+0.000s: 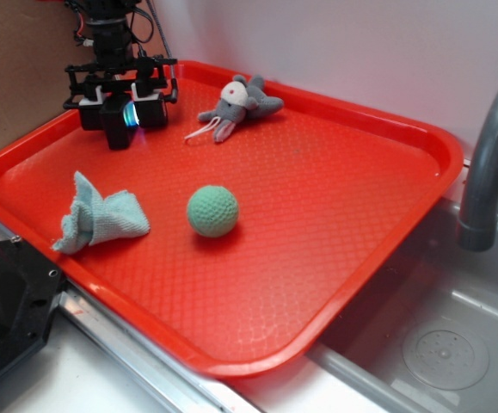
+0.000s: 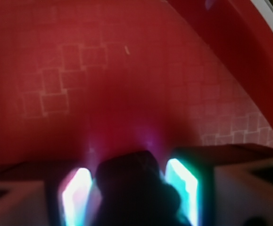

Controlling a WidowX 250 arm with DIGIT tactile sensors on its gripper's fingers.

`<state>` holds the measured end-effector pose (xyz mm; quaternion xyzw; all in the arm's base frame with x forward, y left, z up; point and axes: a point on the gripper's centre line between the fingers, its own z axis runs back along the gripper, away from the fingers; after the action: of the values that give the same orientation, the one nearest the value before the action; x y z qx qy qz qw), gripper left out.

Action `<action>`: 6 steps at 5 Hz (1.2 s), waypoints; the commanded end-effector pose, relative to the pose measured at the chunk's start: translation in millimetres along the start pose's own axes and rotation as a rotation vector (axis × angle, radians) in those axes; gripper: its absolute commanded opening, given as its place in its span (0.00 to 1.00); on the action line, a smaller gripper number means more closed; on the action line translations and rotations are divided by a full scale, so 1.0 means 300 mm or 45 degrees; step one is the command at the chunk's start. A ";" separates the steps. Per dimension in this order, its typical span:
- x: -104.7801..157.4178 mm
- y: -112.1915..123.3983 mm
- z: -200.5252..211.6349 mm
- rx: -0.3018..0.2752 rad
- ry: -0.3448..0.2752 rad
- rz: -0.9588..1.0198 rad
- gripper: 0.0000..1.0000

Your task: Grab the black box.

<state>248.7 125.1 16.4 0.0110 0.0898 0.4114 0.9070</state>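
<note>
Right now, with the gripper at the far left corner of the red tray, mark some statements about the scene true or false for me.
1. The small matte black box sits between the fingers of the gripper. True; the wrist view shows a dark block between the two glowing pads.
2. The green knitted ball lies in the steel sink. False; it rests near the middle of the red plastic tray.
3. The light blue crumpled cloth lies left of the ball, apart from it. True.
4. The grey stuffed mouse toy is under the cloth. False; it lies uncovered near the tray's far rim.
5. The grey faucet stands right of the tray. True.
</note>
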 end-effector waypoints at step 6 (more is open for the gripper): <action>-0.465 -0.059 0.526 -0.303 -0.186 -0.855 0.00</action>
<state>207.2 4.6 183.8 -0.0943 0.0017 0.0930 0.9912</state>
